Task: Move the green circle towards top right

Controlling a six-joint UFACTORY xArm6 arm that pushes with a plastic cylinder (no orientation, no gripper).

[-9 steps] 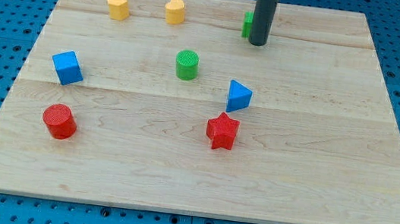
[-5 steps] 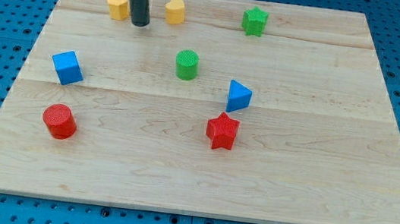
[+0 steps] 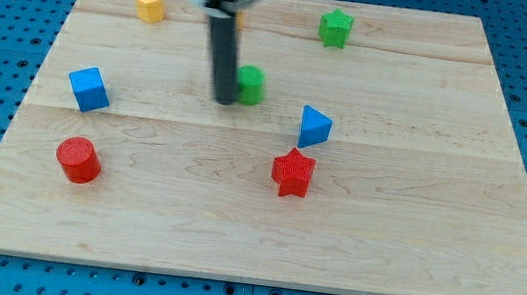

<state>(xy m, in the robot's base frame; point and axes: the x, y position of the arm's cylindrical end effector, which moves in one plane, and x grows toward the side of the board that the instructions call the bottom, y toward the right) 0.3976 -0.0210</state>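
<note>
The green circle (image 3: pixel 250 84) sits near the middle of the wooden board (image 3: pixel 416 217), a little above centre. My tip (image 3: pixel 222 99) is down on the board right at the circle's left side, touching or nearly touching it. The rod rises up from there and hides part of the circle's left edge.
A green star (image 3: pixel 335 27) lies at the top right. A yellow block (image 3: pixel 148 1) lies at the top left; a second yellow block is hidden behind the rod. A blue cube (image 3: pixel 88 89) and a red cylinder (image 3: pixel 78 159) are at the left. A blue triangle (image 3: pixel 314 127) and a red star (image 3: pixel 293 172) lie right of centre.
My tip moved from the top right by the green star, across to the yellow blocks at the top left, then down to the green circle's left side. The yellow block at the top left has shifted slightly left, and the green circle slightly right.
</note>
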